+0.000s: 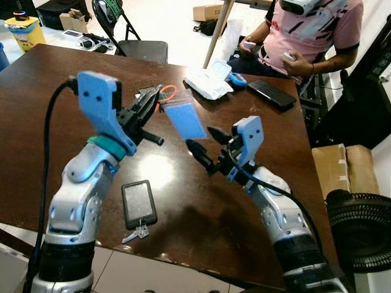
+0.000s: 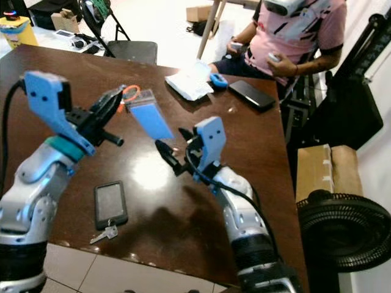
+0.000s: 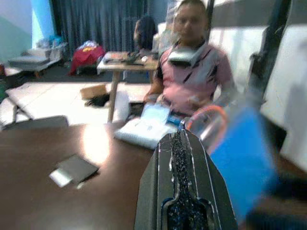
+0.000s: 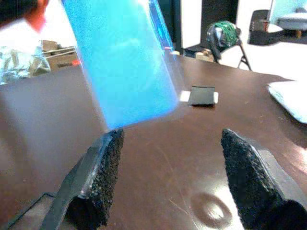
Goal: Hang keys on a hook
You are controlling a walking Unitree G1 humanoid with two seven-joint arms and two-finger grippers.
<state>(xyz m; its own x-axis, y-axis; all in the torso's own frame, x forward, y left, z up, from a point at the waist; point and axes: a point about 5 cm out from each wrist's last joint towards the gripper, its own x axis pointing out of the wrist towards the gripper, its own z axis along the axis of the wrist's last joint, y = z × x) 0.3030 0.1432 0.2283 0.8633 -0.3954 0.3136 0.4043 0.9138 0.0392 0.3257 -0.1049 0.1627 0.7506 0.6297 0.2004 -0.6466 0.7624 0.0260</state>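
Left gripper (image 1: 150,108): clenched on orange ring (image 1: 168,93), blue card (image 1: 185,119) hanging above table (image 1: 49,91).
Right gripper (image 1: 200,143): released, just under card.
Key (image 1: 135,233): beside phone (image 1: 138,203).

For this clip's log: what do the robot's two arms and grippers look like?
Both arms are silver with black lower segments. The left arm has a teal wrist band and a black cable alongside. Each wrist carries a light-blue block. The left gripper and right gripper have long black fingers with rough black pads.
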